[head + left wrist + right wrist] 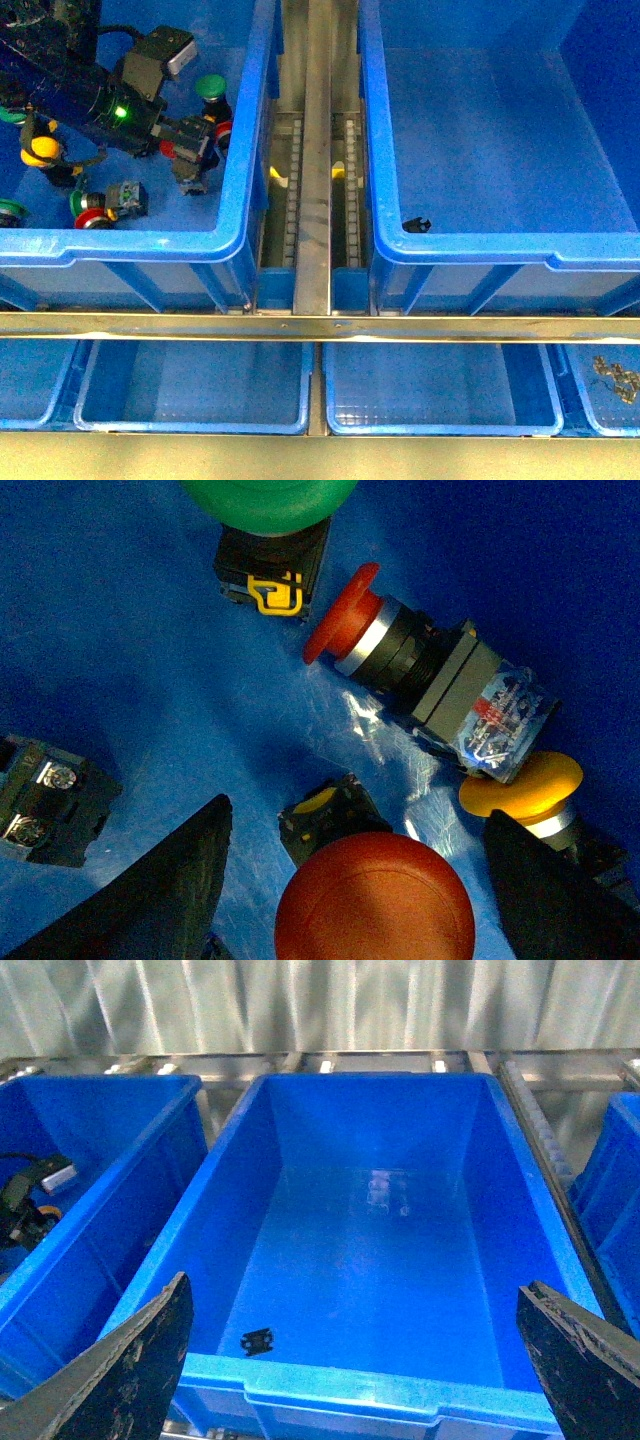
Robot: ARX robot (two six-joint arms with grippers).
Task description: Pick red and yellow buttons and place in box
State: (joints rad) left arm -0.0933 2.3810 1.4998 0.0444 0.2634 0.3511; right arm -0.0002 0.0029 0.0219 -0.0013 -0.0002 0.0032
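Red and yellow buttons (95,215) lie loose in the left bin (240,150) at ten o'clock of my front view, mixed with green ones (211,86), which is why my left jaws are down in there. They stand wide apart and hold nothing, with an upright red cap (375,895) between them, I think not yet touched. My right jaws hang spread and empty over the box (350,1385) at two o'clock, probably waiting; it holds only a small black clip (257,1340).
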